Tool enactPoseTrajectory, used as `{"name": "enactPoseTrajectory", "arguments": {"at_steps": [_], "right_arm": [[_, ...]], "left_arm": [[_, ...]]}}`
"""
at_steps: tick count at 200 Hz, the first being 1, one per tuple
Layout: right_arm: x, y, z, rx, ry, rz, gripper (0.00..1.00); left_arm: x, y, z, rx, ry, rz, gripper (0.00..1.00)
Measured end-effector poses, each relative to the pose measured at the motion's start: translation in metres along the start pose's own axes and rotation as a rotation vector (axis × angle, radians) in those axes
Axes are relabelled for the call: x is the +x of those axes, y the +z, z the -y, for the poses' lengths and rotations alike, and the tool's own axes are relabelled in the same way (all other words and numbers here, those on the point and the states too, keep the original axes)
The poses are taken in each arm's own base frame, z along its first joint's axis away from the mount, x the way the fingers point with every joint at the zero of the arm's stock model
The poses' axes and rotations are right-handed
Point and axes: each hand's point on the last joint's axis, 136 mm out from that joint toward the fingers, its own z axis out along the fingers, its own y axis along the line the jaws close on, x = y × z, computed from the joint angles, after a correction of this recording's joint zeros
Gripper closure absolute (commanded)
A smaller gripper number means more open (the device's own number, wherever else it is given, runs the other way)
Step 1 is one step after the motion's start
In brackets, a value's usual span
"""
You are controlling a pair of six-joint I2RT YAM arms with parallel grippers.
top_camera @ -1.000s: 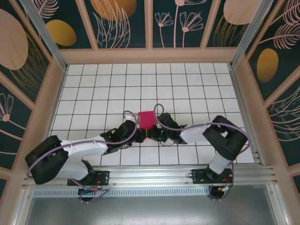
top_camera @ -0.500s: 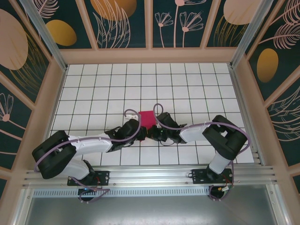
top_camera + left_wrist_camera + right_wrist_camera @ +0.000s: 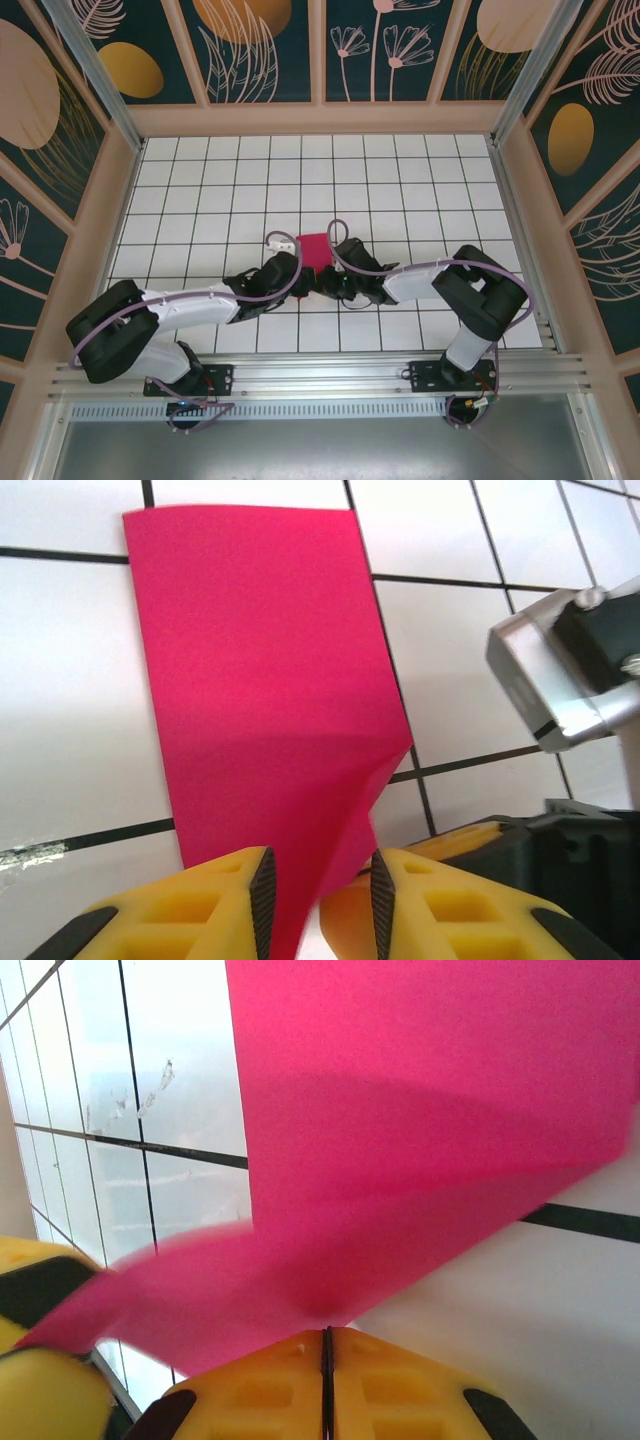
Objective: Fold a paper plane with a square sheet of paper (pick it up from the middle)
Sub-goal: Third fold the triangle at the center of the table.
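One square sheet of paper (image 3: 260, 680), magenta, creased, mid-frame on tiled table (image 3: 400, 180). Right gripper (image 3: 326, 1338): pressed together, pinching its edge. Left gripper (image 3: 318, 885): slightly spread, paper edge between.

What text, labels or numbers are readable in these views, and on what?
None readable. The sheet of paper is blank pink, the tiled table carries only grid lines, the wall panels show plant motifs without words, and the left claw's yellow fingers bear no markings.
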Motion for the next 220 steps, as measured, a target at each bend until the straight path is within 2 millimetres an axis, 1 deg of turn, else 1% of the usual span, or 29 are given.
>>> {"name": "enactPoseTrajectory", "arguments": {"at_steps": [23, 42, 50, 65, 79, 91, 105, 126, 134, 153, 164, 186, 220], "right_arm": [[-0.001, 0.001, -0.001, 0.000, 0.000, 0.000, 0.88], [-0.004, 0.001, -0.003, -0.002, -0.001, 0.003, 0.89], [-0.005, 0.001, -0.004, -0.004, -0.003, 0.005, 0.88], [-0.006, 0.001, -0.005, -0.005, -0.007, 0.008, 0.88], [-0.006, 0.001, -0.005, -0.005, -0.010, 0.008, 0.88], [-0.006, 0.001, -0.004, -0.004, -0.012, 0.007, 0.88], [-0.006, 0.001, -0.004, -0.003, -0.014, 0.007, 0.88], [-0.006, 0.002, -0.005, -0.005, -0.016, 0.008, 0.88], [-0.007, 0.002, -0.005, -0.005, -0.017, 0.008, 0.88], [-0.007, 0.002, -0.005, -0.005, -0.016, 0.008, 0.88], [-0.007, 0.002, -0.005, -0.005, -0.016, 0.008, 0.88], [-0.007, 0.002, -0.005, -0.004, -0.015, 0.010, 0.88], [-0.008, 0.001, -0.004, -0.004, -0.013, 0.012, 0.88]], "left_arm": [[-0.011, -0.007, 0.002, 0.019, -0.007, 0.026, 0.64], [-0.018, -0.006, -0.004, 0.012, -0.019, 0.031, 0.62], [-0.019, -0.005, -0.007, 0.006, -0.020, 0.030, 0.63], [-0.016, -0.002, -0.010, 0.001, -0.009, 0.014, 0.63], [-0.010, 0.003, -0.013, -0.003, 0.005, -0.011, 0.59], [-0.007, 0.004, -0.012, 0.004, 0.020, -0.028, 0.58], [-0.006, 0.004, -0.010, 0.012, 0.035, -0.030, 0.57], [-0.010, 0.000, -0.006, 0.035, 0.055, -0.024, 0.51], [-0.012, -0.002, -0.003, 0.048, 0.067, -0.020, 0.50], [-0.013, -0.005, 0.002, 0.074, 0.095, -0.022, 0.52], [-0.012, -0.005, 0.002, 0.078, 0.111, -0.026, 0.57], [-0.011, -0.004, 0.002, 0.071, 0.146, -0.034, 0.63], [-0.012, 0.002, 0.002, 0.056, 0.179, -0.043, 0.64]]}}
